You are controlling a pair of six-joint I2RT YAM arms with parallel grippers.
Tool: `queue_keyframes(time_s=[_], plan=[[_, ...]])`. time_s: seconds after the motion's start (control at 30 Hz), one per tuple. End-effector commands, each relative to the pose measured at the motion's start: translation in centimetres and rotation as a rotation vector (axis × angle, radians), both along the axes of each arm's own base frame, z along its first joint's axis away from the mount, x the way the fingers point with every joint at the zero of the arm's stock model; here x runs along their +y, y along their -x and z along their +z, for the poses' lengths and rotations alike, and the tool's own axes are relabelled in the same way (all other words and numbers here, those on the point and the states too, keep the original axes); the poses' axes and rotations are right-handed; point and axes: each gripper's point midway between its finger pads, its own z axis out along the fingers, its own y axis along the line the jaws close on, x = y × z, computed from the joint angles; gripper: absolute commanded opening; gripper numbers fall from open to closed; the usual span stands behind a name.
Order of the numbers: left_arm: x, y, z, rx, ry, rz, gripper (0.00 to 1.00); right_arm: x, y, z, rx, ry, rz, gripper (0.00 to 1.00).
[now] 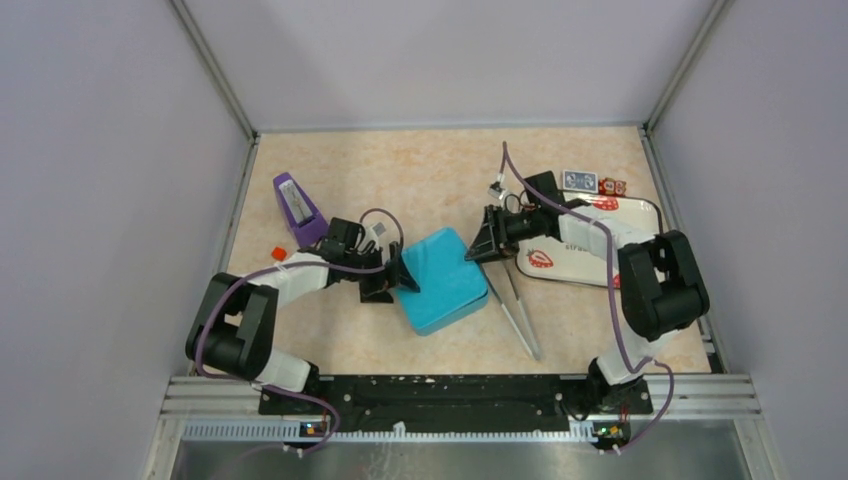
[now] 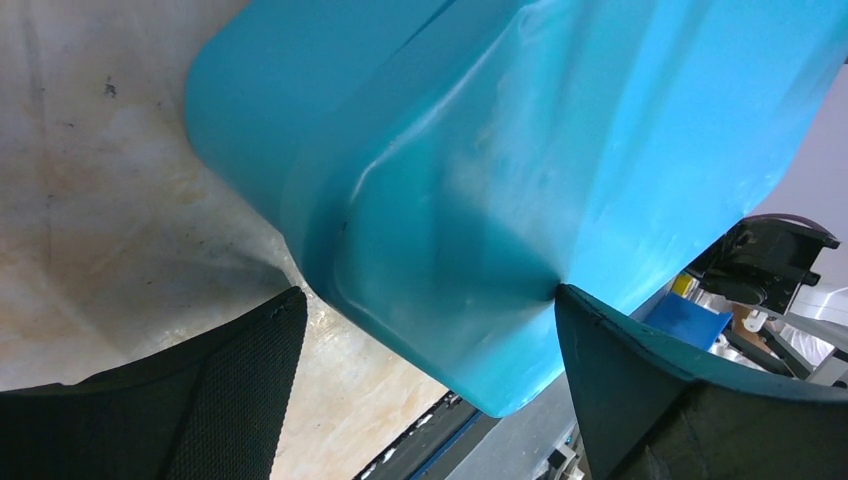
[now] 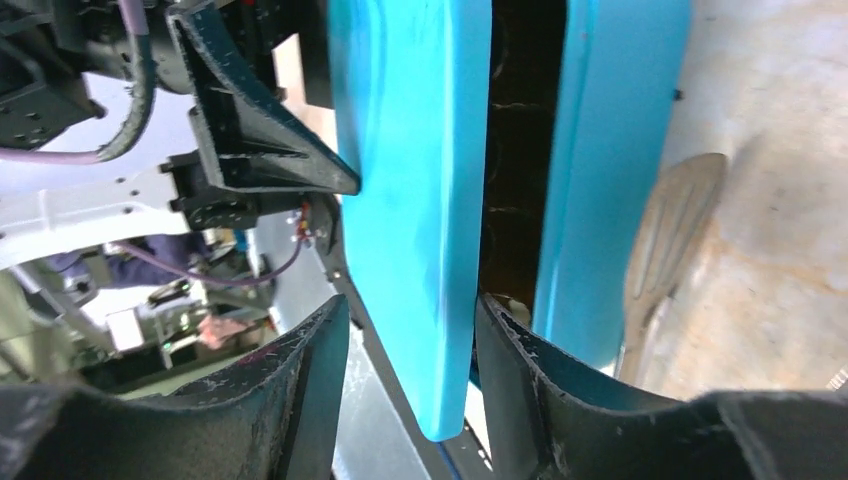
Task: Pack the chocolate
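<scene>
1. Left hand (image 2: 428,293): spread wide about a corner of the box (image 1: 440,280). One finger touches the top of the box and the other sits just beside it. Whether it clamps cannot be told.
2. Box: teal, at the middle of the surface (image 1: 400,170). Its lid (image 3: 410,200) stands off the body with a dark gap between. The interior is in shadow.
3. Chocolate: not seen in any view. It is possibly inside the box or under the right arm; unconfirmed. Judged small, light, hard yet brittle, and smooth. Take each piece gently by opposite sides.
4. Right hand (image 3: 412,303): part spread, astride the lid's edge. One finger is in the gap and the other is clear of the lid, so it is not pinching.
5. Tongs (image 1: 515,310): flat on the surface, just right of the box, untouched.
6. Tray (image 1: 645,212): white, partly covered by the right arm. Anything small on it is unreadable.
</scene>
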Motion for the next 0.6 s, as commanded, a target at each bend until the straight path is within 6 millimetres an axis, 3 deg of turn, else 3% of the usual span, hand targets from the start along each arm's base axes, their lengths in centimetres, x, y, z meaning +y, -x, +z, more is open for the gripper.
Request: queue_keyframes(time_s=[0.0, 0.1, 0.57], plan=[[-0.7, -1.4, 1.1, -0.052, 0.007, -0.017, 0.97, -2.0, -1.1, 0.8, -0.113, 0.147, -0.06, 0.53], [-1.1, -1.8, 1.7, -0.066, 0.006, -0.018, 0.97, -2.5, -1.2, 0.5, -0.129, 0.174, -0.082, 0.63], [-1.9, -2.2, 1.8, -0.059, 0.003, -0.032, 0.97, -2.1, 0.0, -3.4, -0.062, 0.208, -0.046, 0.63]])
